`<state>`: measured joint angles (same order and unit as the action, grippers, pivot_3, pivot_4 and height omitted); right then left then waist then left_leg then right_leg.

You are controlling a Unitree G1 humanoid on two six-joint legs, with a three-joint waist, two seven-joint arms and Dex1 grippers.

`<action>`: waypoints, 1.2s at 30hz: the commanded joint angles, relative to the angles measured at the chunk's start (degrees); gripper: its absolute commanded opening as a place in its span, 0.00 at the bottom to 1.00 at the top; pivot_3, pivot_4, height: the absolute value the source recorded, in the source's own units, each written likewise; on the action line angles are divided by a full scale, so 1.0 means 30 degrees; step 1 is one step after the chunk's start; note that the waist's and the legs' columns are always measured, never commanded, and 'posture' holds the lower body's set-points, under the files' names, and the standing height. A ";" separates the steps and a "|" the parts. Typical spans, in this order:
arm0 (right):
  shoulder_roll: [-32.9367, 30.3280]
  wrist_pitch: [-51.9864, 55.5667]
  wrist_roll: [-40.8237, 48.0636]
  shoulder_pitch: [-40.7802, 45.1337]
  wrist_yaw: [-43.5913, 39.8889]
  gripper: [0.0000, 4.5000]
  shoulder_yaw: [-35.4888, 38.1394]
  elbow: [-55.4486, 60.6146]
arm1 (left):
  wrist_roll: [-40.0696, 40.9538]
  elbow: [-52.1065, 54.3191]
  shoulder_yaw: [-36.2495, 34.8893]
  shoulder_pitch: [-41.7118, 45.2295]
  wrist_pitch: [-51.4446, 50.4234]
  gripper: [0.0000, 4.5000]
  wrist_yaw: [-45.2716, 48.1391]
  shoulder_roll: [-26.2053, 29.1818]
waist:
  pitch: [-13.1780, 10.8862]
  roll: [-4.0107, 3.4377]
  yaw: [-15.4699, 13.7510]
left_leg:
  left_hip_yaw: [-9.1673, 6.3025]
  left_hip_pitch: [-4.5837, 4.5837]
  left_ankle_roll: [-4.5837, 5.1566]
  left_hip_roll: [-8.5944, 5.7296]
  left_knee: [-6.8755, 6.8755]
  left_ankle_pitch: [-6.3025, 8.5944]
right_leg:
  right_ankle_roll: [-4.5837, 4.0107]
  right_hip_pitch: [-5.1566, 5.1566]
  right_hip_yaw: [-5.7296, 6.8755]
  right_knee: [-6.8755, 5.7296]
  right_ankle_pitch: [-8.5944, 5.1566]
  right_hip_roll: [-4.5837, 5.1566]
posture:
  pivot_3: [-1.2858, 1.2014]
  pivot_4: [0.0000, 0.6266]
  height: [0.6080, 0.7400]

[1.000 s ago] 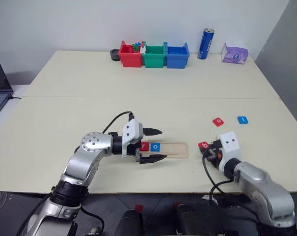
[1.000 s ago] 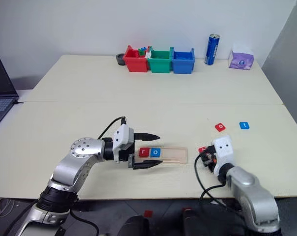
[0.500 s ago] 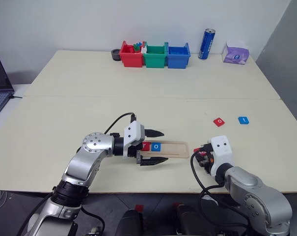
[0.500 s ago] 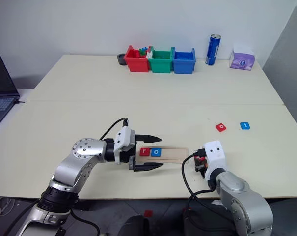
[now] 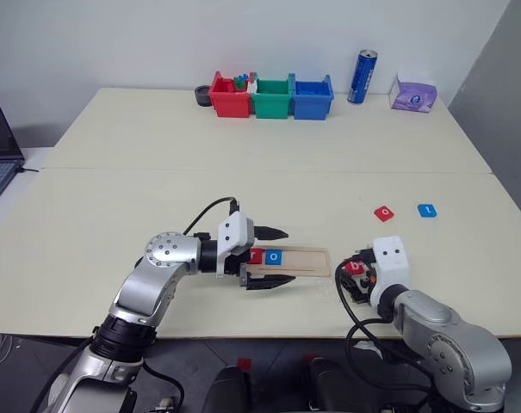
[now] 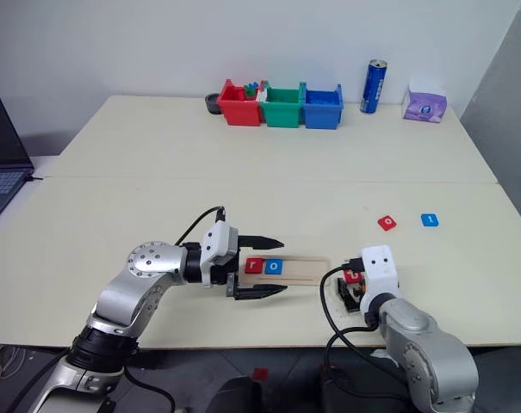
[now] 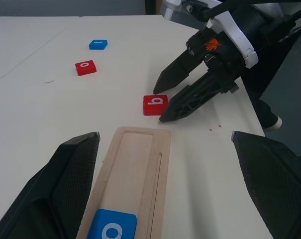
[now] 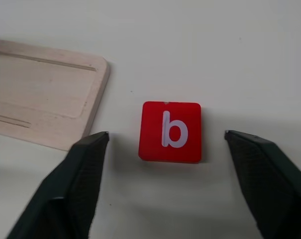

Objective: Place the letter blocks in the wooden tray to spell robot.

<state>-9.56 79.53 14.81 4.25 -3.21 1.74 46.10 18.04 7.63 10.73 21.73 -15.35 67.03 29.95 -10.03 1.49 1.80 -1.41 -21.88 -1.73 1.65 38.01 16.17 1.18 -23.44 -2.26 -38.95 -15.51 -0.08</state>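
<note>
Dropped red b block [image 8: 170, 131] beside wooden tray [image 7: 134, 171] end — my right gripper [image 7: 161, 104] spread wide, empty; left gripper [image 5: 274, 256] open, held above tray.

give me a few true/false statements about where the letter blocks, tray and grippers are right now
1. The red b block lies on the table, off the wooden tray. True.
2. The right gripper is shut on the b block. False: its fingers stand open on either side of it, not touching.
3. The tray already holds a red r block and a blue o block. True.
4. The tray is full. False: the stretch nearest the b block is bare.
5. The left gripper is shut. False: its fingers are open, held above the tray.
</note>
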 commanded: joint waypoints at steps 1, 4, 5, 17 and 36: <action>-0.0306 0.0241 0.0189 0.1171 -0.0330 0.99 0.0933 0.1259 | 0.0310 0.0116 -0.0066 0.0355 0.0467 1.00 0.0077 -0.0116 | -0.0001 -0.0002 0.0000 | -0.0001 0.0000 0.0000 -0.0001 0.0000 0.0000 | 0.0000 0.0000 0.0000 0.0000 0.0000 0.0000 | 0.52 0.24 1.00; -0.0563 -0.0015 0.0420 0.2641 -0.0805 0.99 0.1793 0.1589 | 0.0306 -0.0044 -0.0041 0.0445 0.0574 1.00 0.0062 -0.0169 | -0.0002 -0.0003 -0.0002 | -0.0001 -0.0002 0.0000 -0.0002 -0.0001 0.0000 | 0.0000 -0.0004 0.0002 0.0000 0.0000 -0.0001 | 0.52 0.24 1.00; -0.0703 -0.0415 0.0751 0.3305 -0.1314 0.99 0.2254 0.1375 | 0.0316 -0.0101 -0.0042 0.0475 0.0603 1.00 0.0068 -0.0184 | -0.0002 -0.0002 -0.0001 | -0.0001 -0.0003 0.0000 -0.0002 -0.0001 0.0000 | 0.0000 -0.0006 0.0002 0.0000 0.0000 -0.0002 | 0.52 0.24 1.00; -0.9172 -1.7620 0.2087 0.3482 -1.8328 0.99 0.0827 -1.0858 | 0.0175 -0.0709 0.0172 0.0847 0.0939 1.00 0.0316 -0.0363 | -0.0023 0.0014 -0.0050 | 0.0056 -0.0026 0.0066 -0.0016 -0.0014 0.0037 | -0.0055 0.0030 0.0041 0.0101 0.0031 0.0001 | 0.52 0.24 1.00; -1.0409 -2.5853 -0.0431 0.5424 -2.3923 0.99 -0.2312 -2.0032 | 0.0316 0.0061 0.0342 0.0787 0.0698 1.00 0.0723 -0.0107 | -0.0032 0.0008 -0.0048 | 0.0031 0.0016 0.0065 -0.0008 0.0019 0.0036 | -0.0085 0.0026 -0.0001 0.0013 0.0049 0.0007 | 0.52 0.24 1.00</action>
<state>-40.47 3.39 14.04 19.36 -74.08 -5.30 -13.95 17.98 5.20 11.09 23.54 -13.43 68.80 29.50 -10.12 1.51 1.66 -1.32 -21.83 -1.54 1.62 38.07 16.27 0.93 -23.36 -2.27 -38.91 -15.37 -0.05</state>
